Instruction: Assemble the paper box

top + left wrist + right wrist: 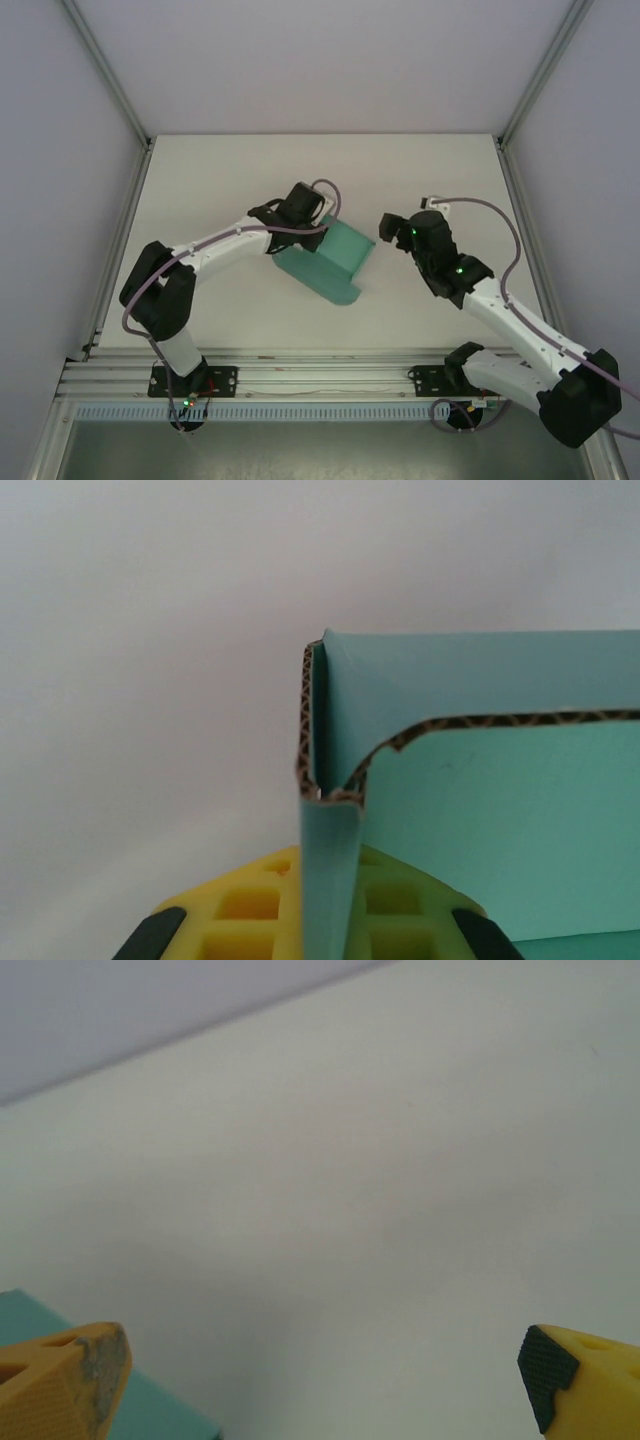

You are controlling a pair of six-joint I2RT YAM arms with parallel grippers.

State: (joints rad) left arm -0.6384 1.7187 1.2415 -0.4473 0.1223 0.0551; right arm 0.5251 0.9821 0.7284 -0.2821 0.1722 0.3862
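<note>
Off-white matte table (250, 170), top external view: plain surface, closed in at the back and both sides by pale lavender-grey walls (330, 60), with aluminium frame posts (110, 70) at the rear corners and a slotted metal rail (320, 378) along the near edge, where both arm bases are bolted. Paper box (330, 262): teal card, partly folded, lying about mid-table with one side turned up. Left claw (318, 222): at the box's rear left edge, closed on the card. Right claw (388, 222): just right of the box, apart from it, jaws spread. Left wrist view: left claw (330, 910), yellow fingers (240, 905) with black pads, clamped on an upright teal flap of the paper box (500, 830); brown corrugated core shows along the cut edges; blank pale table (150, 680) behind. Right wrist view: right claw (322, 1370) wide open, fingertips (70, 1380) in the two lower corners, one scuffed grey, the other with a black ribbed pad, bare table (350, 1210) between them; a corner of the paper box (165, 1415) at lower left beside the scuffed tip; a strip of lavender wall (100, 1010) at upper left.
</note>
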